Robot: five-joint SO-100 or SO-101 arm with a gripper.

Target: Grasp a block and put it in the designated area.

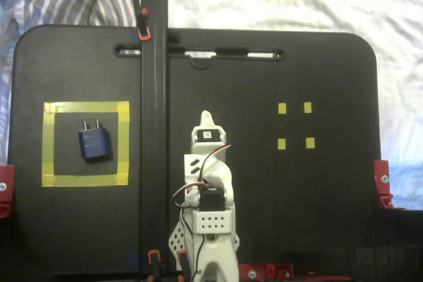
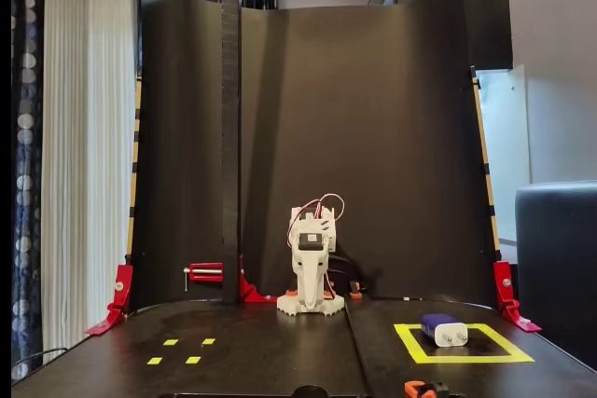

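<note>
The block (image 1: 94, 143) is seen inside the designated area (image 1: 84, 107), left of the folded end effector (image 1: 206, 118) in the top-down fixed view, prongs pointing away; jaw state cannot be told.

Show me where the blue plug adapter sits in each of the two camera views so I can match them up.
A fixed view from above: the blue plug adapter lies at left, inside the yellow tape square, prongs pointing up.
A fixed view from the front: the adapter lies at lower right.
Shared landmark: the yellow tape square around it in both fixed views.

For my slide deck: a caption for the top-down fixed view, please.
Blue block lies inside the yellow-taped designated area; the arm sits folded mid-board.
</note>
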